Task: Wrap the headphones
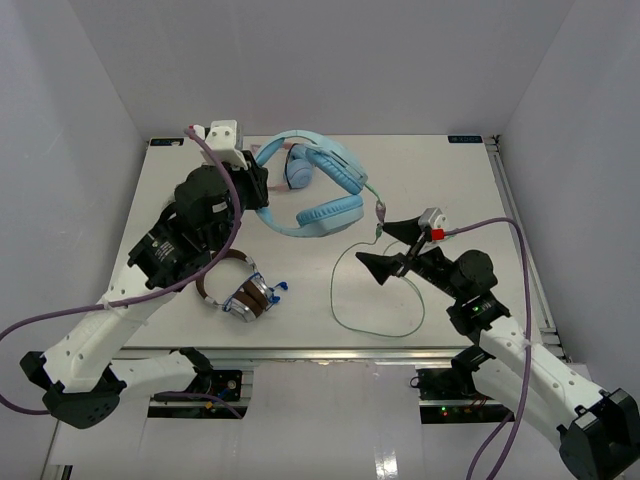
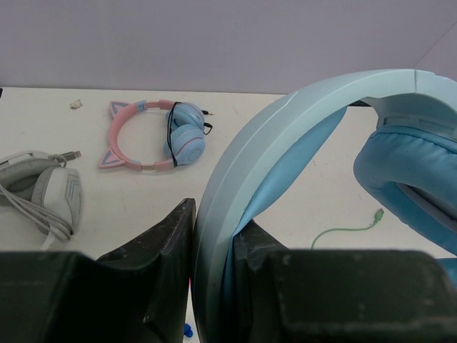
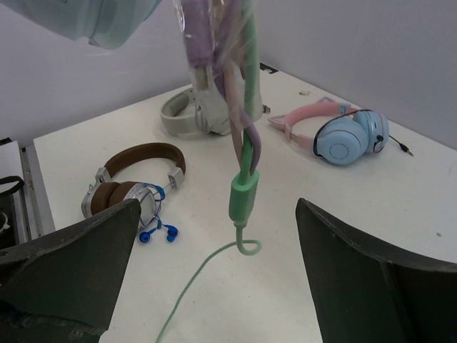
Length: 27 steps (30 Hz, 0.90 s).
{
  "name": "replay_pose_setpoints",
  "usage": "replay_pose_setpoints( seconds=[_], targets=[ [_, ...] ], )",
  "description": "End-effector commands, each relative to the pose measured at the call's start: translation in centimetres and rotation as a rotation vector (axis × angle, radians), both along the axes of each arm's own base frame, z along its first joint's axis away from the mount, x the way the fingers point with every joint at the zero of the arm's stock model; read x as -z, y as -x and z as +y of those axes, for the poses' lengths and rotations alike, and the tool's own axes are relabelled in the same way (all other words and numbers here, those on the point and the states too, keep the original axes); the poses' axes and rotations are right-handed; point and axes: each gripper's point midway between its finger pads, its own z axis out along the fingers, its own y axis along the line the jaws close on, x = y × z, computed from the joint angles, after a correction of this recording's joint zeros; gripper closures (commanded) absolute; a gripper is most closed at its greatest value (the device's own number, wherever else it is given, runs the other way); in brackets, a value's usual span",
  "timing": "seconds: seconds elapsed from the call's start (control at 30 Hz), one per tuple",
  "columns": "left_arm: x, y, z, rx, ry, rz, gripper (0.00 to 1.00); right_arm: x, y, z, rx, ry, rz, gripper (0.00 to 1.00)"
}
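Observation:
The light blue headphones (image 1: 318, 192) hang at the back middle of the table, held up by their headband (image 2: 235, 179). My left gripper (image 1: 262, 192) is shut on that headband, which fills the gap between both fingers (image 2: 161, 250). The pale green cable (image 1: 378, 318) drops from an earcup past a green inline piece (image 3: 243, 194) and loops on the table. My right gripper (image 1: 390, 247) stands open just right of the cable, nothing between its fingers (image 3: 78, 264). In the right wrist view the inline piece hangs ahead of the wide gap.
Brown headphones (image 1: 240, 290) with blue earbuds (image 3: 157, 232) lie at the front left. A pink cat-ear pair (image 2: 150, 136) lies at the back, and a grey pair (image 2: 43, 189) shows only in the wrist views. The table's right rail (image 1: 520, 240) runs beside my right arm.

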Motion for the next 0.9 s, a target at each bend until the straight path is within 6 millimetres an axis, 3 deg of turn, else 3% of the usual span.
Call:
replay_pose_setpoints(
  seconds=[0.0, 0.3, 0.5, 0.63, 0.87],
  targets=[
    [-4.4, 1.1, 0.8, -0.004, 0.146, -0.081, 1.00, -2.9, 1.8, 0.7, -0.096, -0.101, -0.150, 0.04],
    [-6.4, 2.2, -0.1, 0.076, 0.259, -0.123, 1.00, -2.0, 1.2, 1.7, -0.124, -0.101, -0.153, 0.07],
    [-8.9, 3.2, 0.1, 0.106, 0.330, -0.155, 1.00, -1.9, 0.7, 1.8, -0.109, -0.119, -0.165, 0.09],
    [-9.8, 3.9, 0.4, 0.116, 0.372, -0.164, 1.00, -2.8, 0.9, 2.0, -0.131, -0.144, -0.200, 0.11],
    [-11.8, 4.6, 0.5, 0.142, 0.432, -0.193, 1.00, -2.3, 1.4, 3.2, -0.205, -0.172, -0.190, 0.18]
  ],
)
